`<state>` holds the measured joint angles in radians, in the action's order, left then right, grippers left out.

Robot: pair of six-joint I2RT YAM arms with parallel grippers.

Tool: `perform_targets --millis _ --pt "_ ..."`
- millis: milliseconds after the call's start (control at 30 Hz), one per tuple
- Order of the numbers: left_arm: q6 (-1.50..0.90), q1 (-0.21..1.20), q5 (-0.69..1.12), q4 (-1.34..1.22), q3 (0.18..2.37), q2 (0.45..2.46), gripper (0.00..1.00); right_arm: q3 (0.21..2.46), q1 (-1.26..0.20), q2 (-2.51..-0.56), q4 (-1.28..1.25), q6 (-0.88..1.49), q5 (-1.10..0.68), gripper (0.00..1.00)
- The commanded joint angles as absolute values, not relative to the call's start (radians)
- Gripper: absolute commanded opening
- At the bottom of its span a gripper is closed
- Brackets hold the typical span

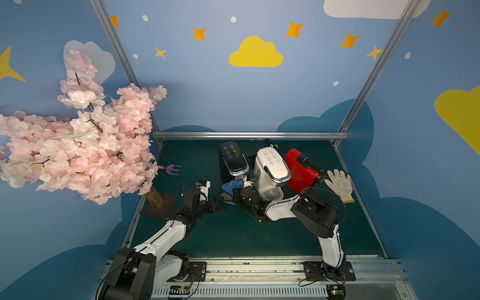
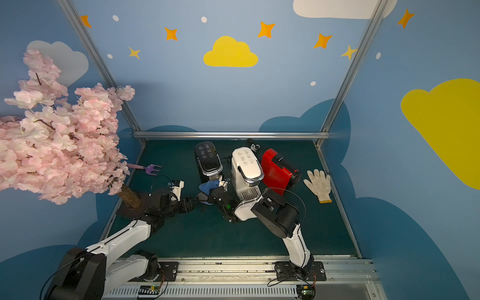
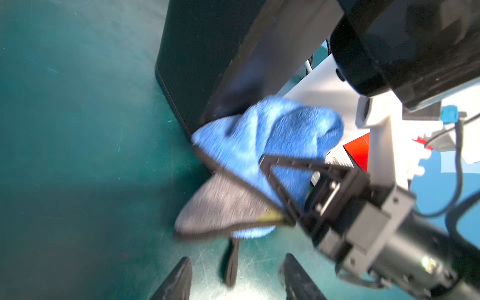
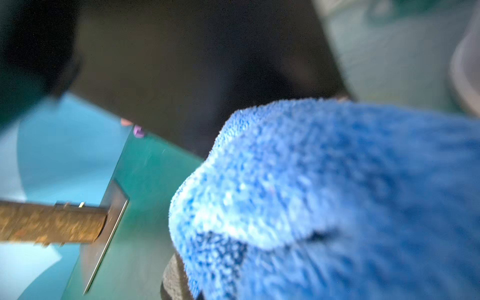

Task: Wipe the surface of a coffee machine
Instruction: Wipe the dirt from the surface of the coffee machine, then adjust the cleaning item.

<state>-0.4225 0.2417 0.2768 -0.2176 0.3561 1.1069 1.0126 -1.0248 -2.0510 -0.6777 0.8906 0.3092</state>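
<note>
Currently, the right gripper [image 1: 235, 194] is clamping a blue microfibre cloth [image 1: 232, 185] with a grey reverse side, its fingers [image 3: 279, 179] pinching tight on a bunched fold. The cloth is resting against the lower front of the tall black coffee machine [image 1: 232, 161], touching it near the base where it meets the dark green table mat [image 1: 233, 233]. In the right wrist view the cloth [image 4: 337, 194] is filling most of the picture, with the black coffee machine [image 4: 194, 65] just behind it.

The left gripper [image 1: 217, 204] is hovering low over the mat, just beside the cloth on its left side. In the left wrist view its fingers [image 3: 181, 275] are standing apart with nothing between them.

In both top views a white coffee machine [image 2: 246, 162] is standing just beside the black one on its right, and a red coffee machine [image 2: 278, 168] is sitting close against the white one's far side. A white knitted work glove [image 1: 340, 184] is lying flat near the mat's right edge. A purple plastic hand rake [image 1: 172, 170] is lying near the left edge, beside a pink artificial blossom tree [image 1: 78, 145].
</note>
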Motion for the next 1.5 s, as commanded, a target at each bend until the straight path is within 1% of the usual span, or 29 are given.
perform_targets --millis 0,200,400,500,567,733,833,933,1033,1133,1267,1367,1467 --pt "-0.412 0.238 0.282 -0.214 0.359 1.106 0.57 1.013 -1.049 -2.063 -0.679 0.905 0.275 0.0" --pt "-0.409 0.237 0.286 -0.216 0.354 1.093 0.57 0.983 -1.086 -2.004 -0.73 0.904 0.277 0.0" --pt "-0.399 0.24 0.318 -0.225 0.343 1.046 0.59 0.85 -1.095 -1.893 -0.761 0.903 0.245 0.0" --pt "-0.399 0.24 0.335 -0.179 0.364 1.029 0.61 0.791 -1.074 -1.845 -0.77 0.891 0.154 0.0" --pt "-0.427 0.239 0.386 -0.153 0.377 1.017 0.62 0.752 -1.058 -1.818 -0.807 0.875 0.085 0.0" --pt "-0.582 0.241 0.619 -0.213 0.342 0.943 0.63 0.694 -1.007 -1.769 -0.911 0.841 -0.142 0.0" --pt "-0.674 0.252 0.703 -0.23 0.326 0.872 0.64 0.683 -0.987 -1.751 -0.949 0.832 -0.235 0.0" --pt "-0.714 0.263 0.719 -0.18 0.32 0.799 0.64 0.68 -0.965 -1.743 -1.001 0.834 -0.317 0.0" --pt "-0.705 0.264 0.7 -0.052 0.341 0.734 0.66 0.68 -0.946 -1.731 -1.041 0.829 -0.376 0.0" --pt "-0.713 0.262 0.685 -0.01 0.337 0.686 0.67 0.676 -0.927 -1.708 -1.078 0.828 -0.436 0.0" --pt "-0.768 0.258 0.665 -0.067 0.308 0.669 0.73 0.644 -0.899 -1.659 -1.081 0.831 -0.481 0.0" --pt "-0.796 0.259 0.675 -0.14 0.309 0.699 0.73 0.633 -0.878 -1.622 -1.07 0.841 -0.531 0.0" --pt "-0.813 0.259 0.722 -0.228 0.324 0.764 0.73 0.633 -0.871 -1.586 -0.995 0.825 -0.556 0.0"
